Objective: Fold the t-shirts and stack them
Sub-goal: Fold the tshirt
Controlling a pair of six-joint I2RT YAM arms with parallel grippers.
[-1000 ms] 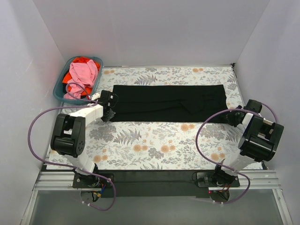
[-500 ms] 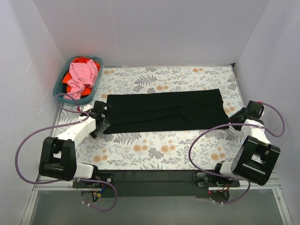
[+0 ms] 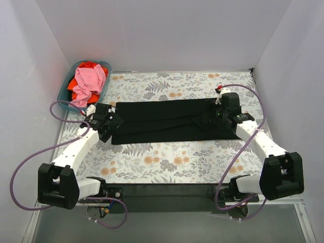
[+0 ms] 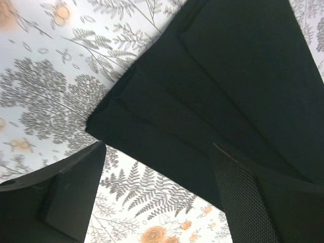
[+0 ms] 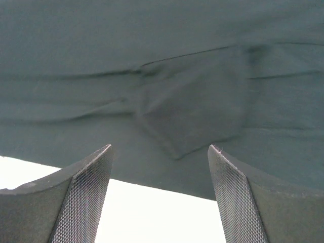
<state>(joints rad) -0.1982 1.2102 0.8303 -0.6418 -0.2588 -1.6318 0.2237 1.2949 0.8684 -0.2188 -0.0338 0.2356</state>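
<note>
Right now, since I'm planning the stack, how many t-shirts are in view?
3: black t-shirt flat on the table; pink t-shirt and orange-red t-shirt heaped in the basket. Others may hide beneath.

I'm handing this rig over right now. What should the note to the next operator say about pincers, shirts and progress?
Left pincer: open, empty, at the black t-shirt's left end.
Right pincer: open, empty, over its right part.
Black t-shirt lies on the table, folded into a long strip.
Pink t-shirt and orange-red t-shirt are bunched in the teal basket.
Left: finish folding the black one, fold the other two, stack all.
</note>
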